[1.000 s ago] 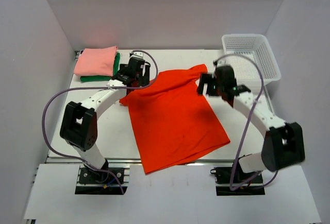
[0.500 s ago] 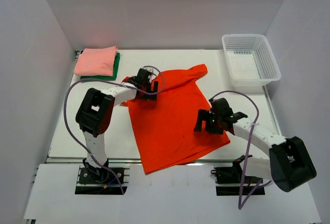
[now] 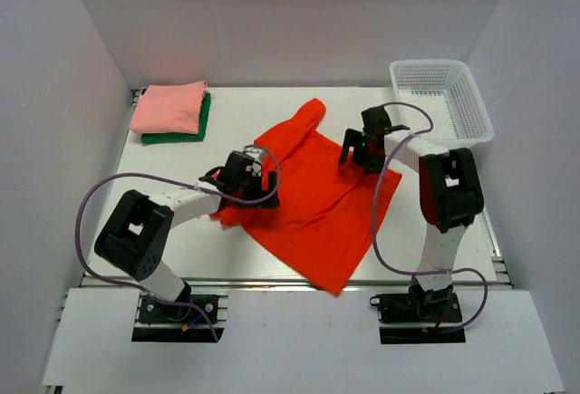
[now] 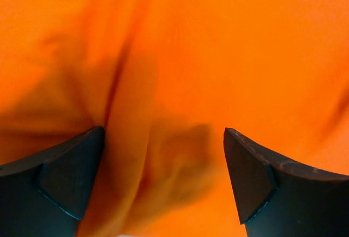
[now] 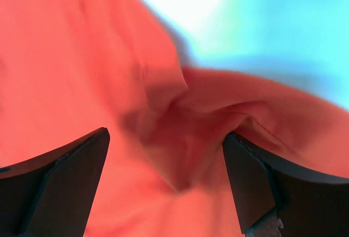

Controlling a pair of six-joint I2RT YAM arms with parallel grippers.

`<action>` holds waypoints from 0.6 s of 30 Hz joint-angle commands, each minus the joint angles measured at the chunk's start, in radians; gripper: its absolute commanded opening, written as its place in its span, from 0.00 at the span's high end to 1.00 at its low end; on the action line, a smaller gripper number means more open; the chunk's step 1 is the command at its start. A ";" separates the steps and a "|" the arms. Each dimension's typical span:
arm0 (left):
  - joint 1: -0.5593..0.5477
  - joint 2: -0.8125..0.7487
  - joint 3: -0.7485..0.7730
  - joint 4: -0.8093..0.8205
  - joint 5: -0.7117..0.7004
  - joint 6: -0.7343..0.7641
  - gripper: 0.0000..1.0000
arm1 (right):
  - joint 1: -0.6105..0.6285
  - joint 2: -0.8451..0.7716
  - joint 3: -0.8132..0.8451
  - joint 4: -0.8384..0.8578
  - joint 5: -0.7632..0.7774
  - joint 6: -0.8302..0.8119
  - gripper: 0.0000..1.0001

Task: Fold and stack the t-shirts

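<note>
Lying skewed across the middle of the white surface [image 3: 181, 235]: orange-red t-shirt [image 3: 317, 199], rumpled. Left gripper [image 4: 163, 133] down on its left edge, fingers spread wide, cloth bunched between them, nothing pinched. Right gripper [image 5: 166, 134] at the shirt's far right edge, likewise spread wide over a raised fold. Salmon-pink t-shirt [image 3: 168, 107] folded atop dark green t-shirt [image 3: 203, 120], far-left corner, well apart from both grippers.

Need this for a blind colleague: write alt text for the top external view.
A bright orange-red cloth t-shirt lies rumpled at centre, the left claw over its left edge and the right claw over its far right edge. A folded pale salmon-pink shirt sits on a folded dark green shirt in the far left corner; a white plastic mesh basket stands far right.
</note>
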 commanded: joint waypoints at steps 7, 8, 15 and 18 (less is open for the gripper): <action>-0.107 -0.227 0.041 -0.269 0.049 0.028 0.00 | -0.084 0.325 0.625 -0.193 0.166 -0.175 0.10; -0.107 -0.261 0.041 -0.286 0.006 0.013 0.00 | -0.078 0.324 0.641 -0.218 0.159 -0.189 0.10; -0.086 -0.589 -0.073 -0.494 -0.200 -0.182 0.00 | 0.011 -0.022 0.384 -0.097 0.119 -0.328 0.10; -0.086 -0.694 -0.189 -0.550 -0.215 -0.251 0.00 | 0.051 -0.198 0.100 -0.046 0.117 -0.307 0.10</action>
